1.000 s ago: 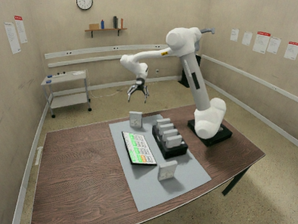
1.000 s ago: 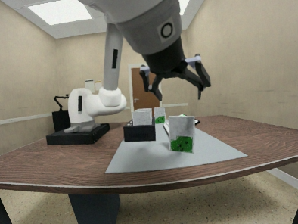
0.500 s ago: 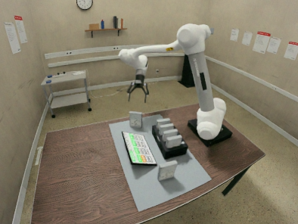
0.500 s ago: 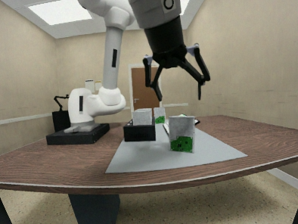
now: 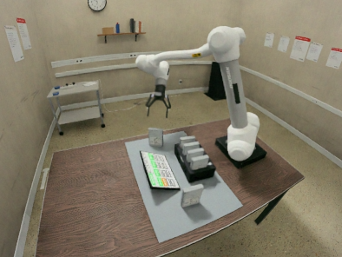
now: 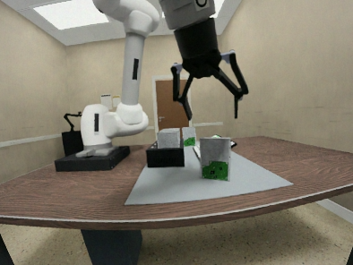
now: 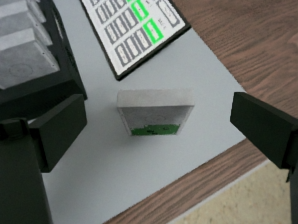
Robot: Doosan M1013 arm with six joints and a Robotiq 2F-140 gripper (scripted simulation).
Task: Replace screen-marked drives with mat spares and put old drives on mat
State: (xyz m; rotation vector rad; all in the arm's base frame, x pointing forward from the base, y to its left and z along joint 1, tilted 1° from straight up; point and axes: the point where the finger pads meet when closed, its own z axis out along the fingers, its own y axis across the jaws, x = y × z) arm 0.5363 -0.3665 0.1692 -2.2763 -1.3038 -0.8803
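2 spare drives [image 5: 155, 137] [image 5: 192, 195] [image 6: 215, 158] [image 6: 189, 136] [image 7: 155, 111] upright on mat [image 5: 208, 213] [image 6: 179, 190] [image 7: 100, 165]; 4 drives in dock [image 5: 200, 174] [image 6: 165, 158] [image 7: 45, 90]; 1 hand [image 5: 159, 108] [image 6: 213, 114] [image 7: 158, 108], released, above.

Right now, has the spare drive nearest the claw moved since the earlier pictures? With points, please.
No, the spare drive [image 5: 155, 137] [image 6: 215, 152] [image 7: 156, 114] stands where it did, upright beside the black dock [image 5: 200, 174] [image 6: 165, 158] [image 7: 40, 95], with the same gap between them.
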